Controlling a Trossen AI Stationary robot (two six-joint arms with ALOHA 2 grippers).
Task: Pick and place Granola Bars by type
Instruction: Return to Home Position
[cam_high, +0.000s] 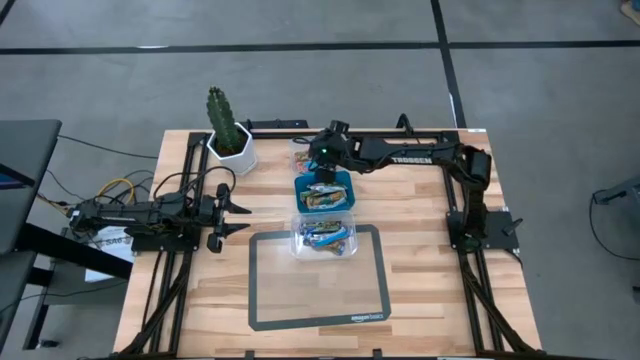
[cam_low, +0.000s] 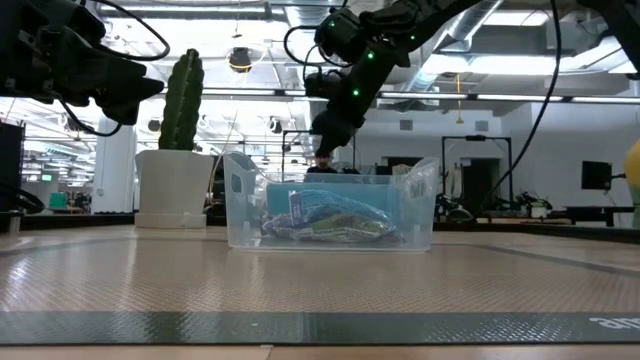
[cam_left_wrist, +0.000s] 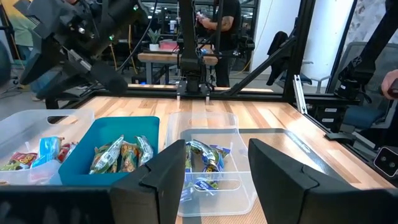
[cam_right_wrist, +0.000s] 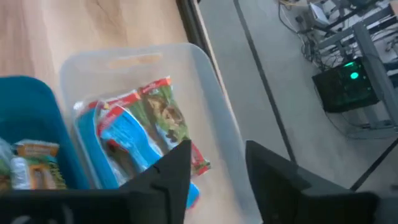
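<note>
Granola bars (cam_left_wrist: 121, 155) lie in three tubs that stand in a row down the middle of the surface (cam_high: 420, 290). Red and green ones, plus a blue one, are in the clear tub (cam_right_wrist: 217, 106) nearest the far edge, beside the cactus (cam_high: 222, 115). Yellow ones are in the blue tub (cam_left_wrist: 78, 163) in the middle. Blue ones are in the other clear tub (cam_low: 245, 200), which sits on the far edge of the dark mat (cam_high: 318, 322). The right gripper (cam_right_wrist: 217, 155) hangs over the far clear tub, fingers spread and empty. The left gripper (cam_high: 238, 214) is near the left edge, spread and empty too.
</note>
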